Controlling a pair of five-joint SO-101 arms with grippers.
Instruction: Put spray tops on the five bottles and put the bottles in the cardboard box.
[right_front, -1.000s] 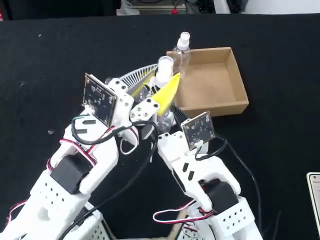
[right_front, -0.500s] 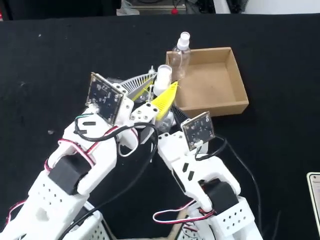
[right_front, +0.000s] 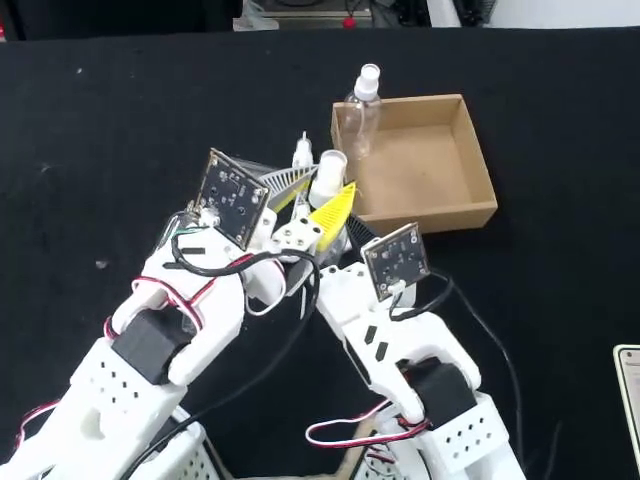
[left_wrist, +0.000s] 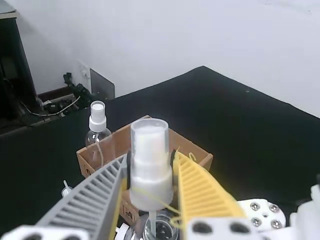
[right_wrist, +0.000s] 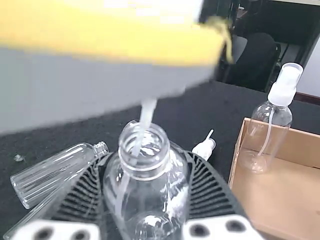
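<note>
Counts: at least four clear plastic bottles, at least four white spray tops and one brown open-topped cardboard box (right_front: 470, 215), all on the black-covered bench (right_front: 120, 100).

Box contents: one capped clear bottle (right_front: 365, 105) stood upright inside the box at a corner, with its spray top fitted. From the right wrist camera the same bottle (right_wrist: 272, 125) showed its dip tube running down inside the clear body.

Second bottle: an open-necked clear bottle (right_wrist: 145, 185) stood upright in the right gripper (right_wrist: 150, 160). The black ribbed jaws were clamped on its sides below the shoulder.

Third bottle: an uncapped clear bottle (right_wrist: 55, 172) lay on its side on the bench just beside the right gripper, with another clear bottle lying next to it.

Spray tops: one sat on the bottle in the box. A second, a white spray top with a clear overcap (left_wrist: 149, 150), was clamped between the grey and yellow jaws of the left gripper (left_wrist: 150, 160). It hung directly above the held bottle. Its thin dip tube (right_wrist: 142, 120) ran down into the open neck, while its collar stayed apart from the neck rim. In the high view this top (right_front: 328, 170) stood just beside the box's near corner. The third, a small loose white spray top (right_wrist: 204, 146), lay on the bench between the held bottle and the box, and a fourth lay loose on the bench too.

Writing: a white card (right_front: 628, 375) lay at the bench edge, its print too small to read.
</note>
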